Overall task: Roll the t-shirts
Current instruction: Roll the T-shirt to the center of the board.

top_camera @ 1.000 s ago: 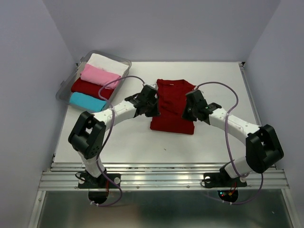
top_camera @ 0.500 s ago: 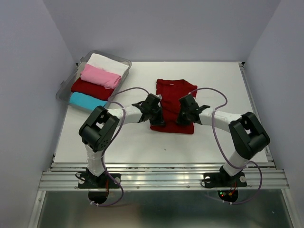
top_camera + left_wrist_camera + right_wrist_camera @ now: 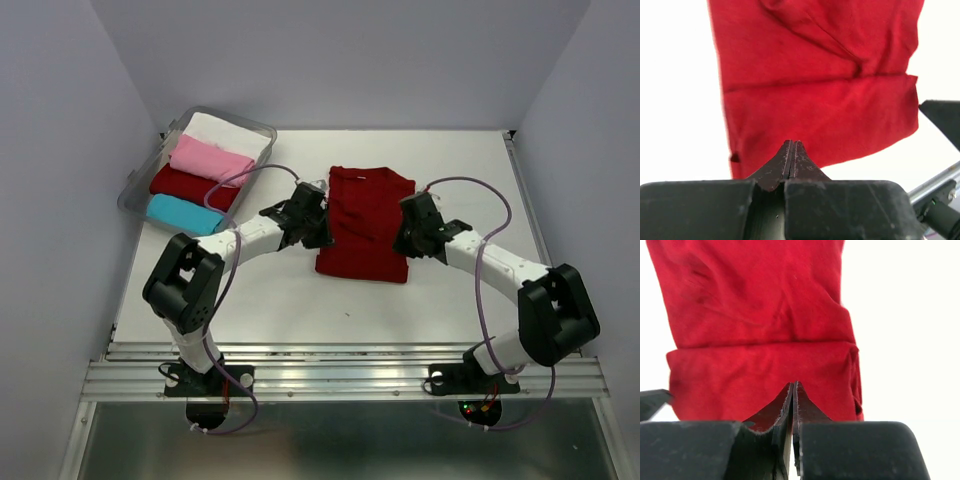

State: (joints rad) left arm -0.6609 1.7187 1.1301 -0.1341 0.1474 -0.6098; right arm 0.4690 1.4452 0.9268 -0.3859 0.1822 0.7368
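A large dark red t-shirt lies flat in the middle of the table, folded into a long strip. Its near end is folded over in a band. My left gripper hovers at the shirt's left edge, jaws shut and empty. My right gripper hovers at the right edge, jaws pressed together but for a hairline gap, holding nothing. More t-shirts lie rolled in a bin: white, pink, dark red and cyan.
The clear plastic bin stands at the back left, angled, close to the left wall. Grey walls close in the table on three sides. A metal rail runs along the near edge by the arm bases.
Half a second ago both grippers were down at the shirt's near end. They have since drawn back up along its sides. The right jaws have parted by a hair.
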